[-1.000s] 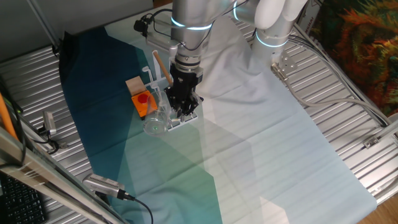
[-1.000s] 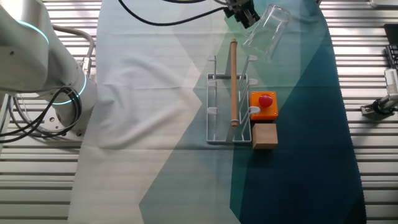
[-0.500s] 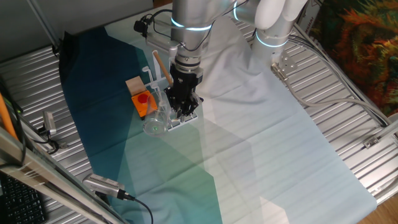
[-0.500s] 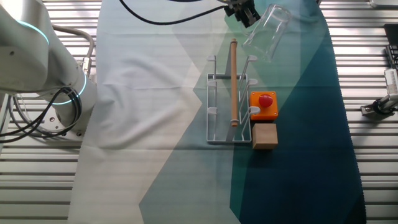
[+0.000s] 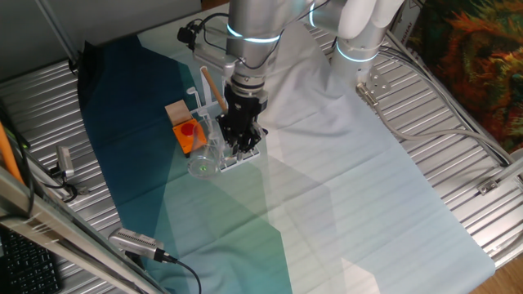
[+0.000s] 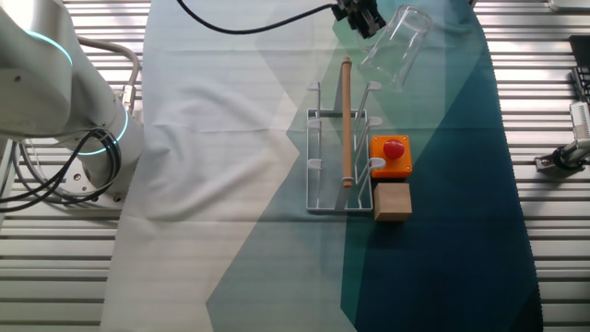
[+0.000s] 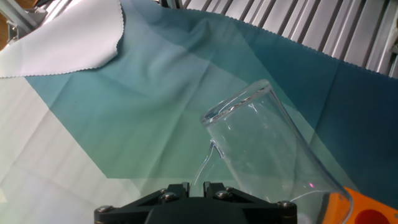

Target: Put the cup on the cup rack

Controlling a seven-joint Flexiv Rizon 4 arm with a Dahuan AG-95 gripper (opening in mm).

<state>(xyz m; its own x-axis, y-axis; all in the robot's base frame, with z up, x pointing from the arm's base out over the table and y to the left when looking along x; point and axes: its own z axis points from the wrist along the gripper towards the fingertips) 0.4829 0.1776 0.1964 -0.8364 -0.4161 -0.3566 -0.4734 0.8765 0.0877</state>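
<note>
Your gripper (image 7: 189, 185) has its jaws clenched on the clear glass mug's handle (image 7: 208, 163); the mug (image 6: 395, 48) tilts mouth-outward, just beyond the white peg rack's (image 6: 338, 157) end.

Ribbed metal table (image 5: 458, 122), teal-white cloth (image 5: 368, 204) draped over; keyboard (image 5: 24, 265) at corner.

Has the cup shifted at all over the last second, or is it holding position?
No. In the other fixed view the cup sits in the same spot relative to the cup rack and the orange box, held tilted at the hand.
</note>
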